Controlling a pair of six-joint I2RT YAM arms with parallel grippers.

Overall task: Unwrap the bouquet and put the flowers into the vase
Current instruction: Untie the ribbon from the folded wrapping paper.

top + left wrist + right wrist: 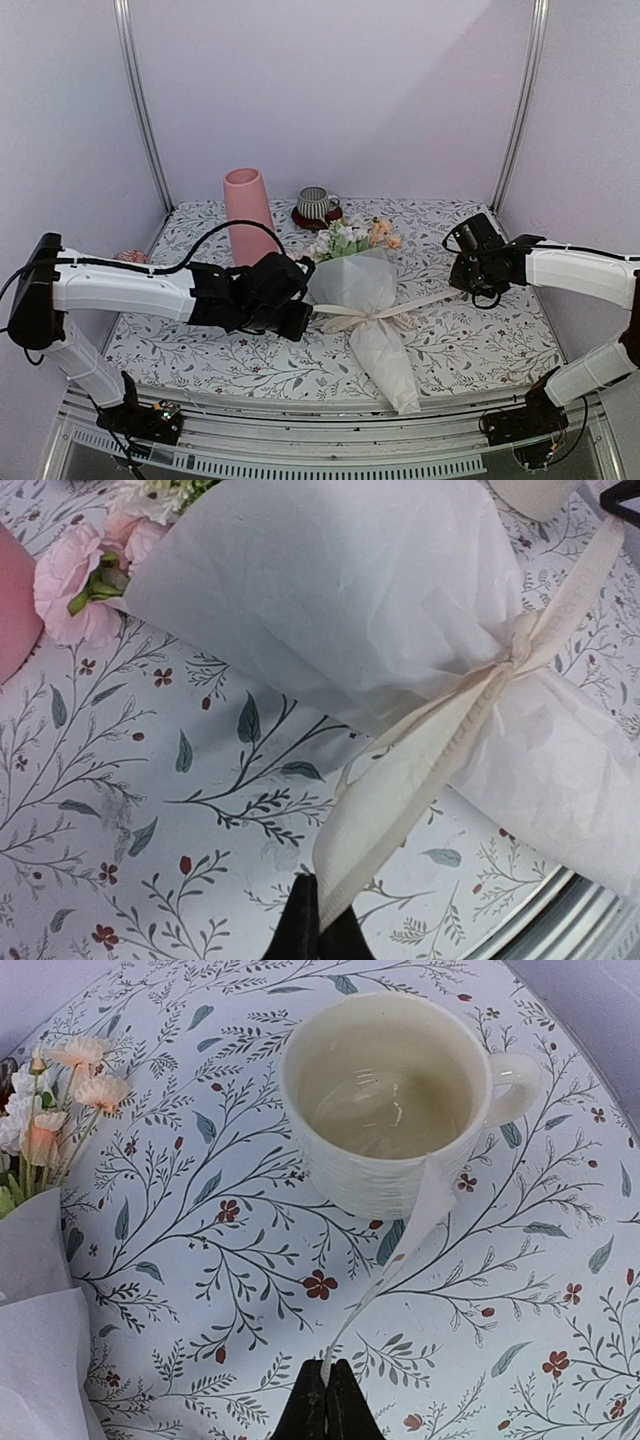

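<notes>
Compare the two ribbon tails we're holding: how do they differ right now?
The left ribbon tail runs a short way from the knot to the left fingers; the right ribbon tail reaches farther, out to the right fingers. The left ribbon tail shows broad and flat; the right ribbon tail twists to a thin edge. Both are cream and pinched in shut fingers.
</notes>
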